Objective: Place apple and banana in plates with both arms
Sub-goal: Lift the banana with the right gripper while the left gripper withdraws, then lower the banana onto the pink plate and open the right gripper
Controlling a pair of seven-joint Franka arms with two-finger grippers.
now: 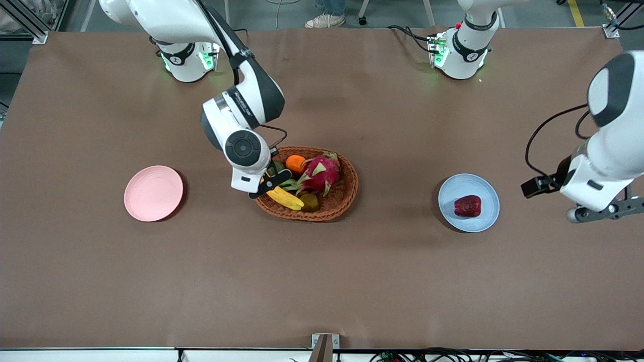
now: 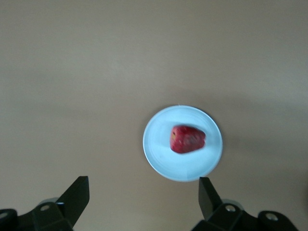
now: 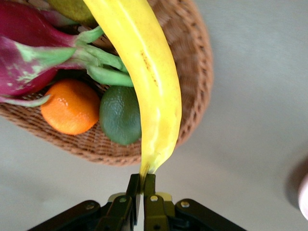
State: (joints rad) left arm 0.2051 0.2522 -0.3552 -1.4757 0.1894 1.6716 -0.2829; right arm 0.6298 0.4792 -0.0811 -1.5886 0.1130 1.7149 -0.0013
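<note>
The right gripper (image 3: pixel 143 185) has its fingers (image 3: pixel 149 185) pressed together on the stem tip of the banana (image 1: pixel 286 197), pinching it above the rim of the wicker basket (image 1: pixel 347 193) on the end toward the right arm. The banana hangs over the basket's nearer part, above a dragon fruit (image 1: pixel 320 173), an orange (image 1: pixel 295 163), a green fruit (image 3: pixel 120 114) and a brownish one (image 1: pixel 310 201). The pink plate (image 1: pixel 153 193) sits bare on the bench (image 1: pixel 322 281), well apart from the basket, toward the right arm's end. The left gripper (image 2: pixel 144 202) hangs with its fingers (image 2: pixel 77 195) spread wide and nothing between them, over the bench just outside the blue plate (image 1: pixel 483 218), toward the left arm's end; that arm is moving. The apple (image 1: pixel 468 206) rests in the middle of the blue plate. So the apple half looks done, while the banana half is at the lift: it is being lifted out, and carrying it to the pink plate and releasing it there remain.
</note>
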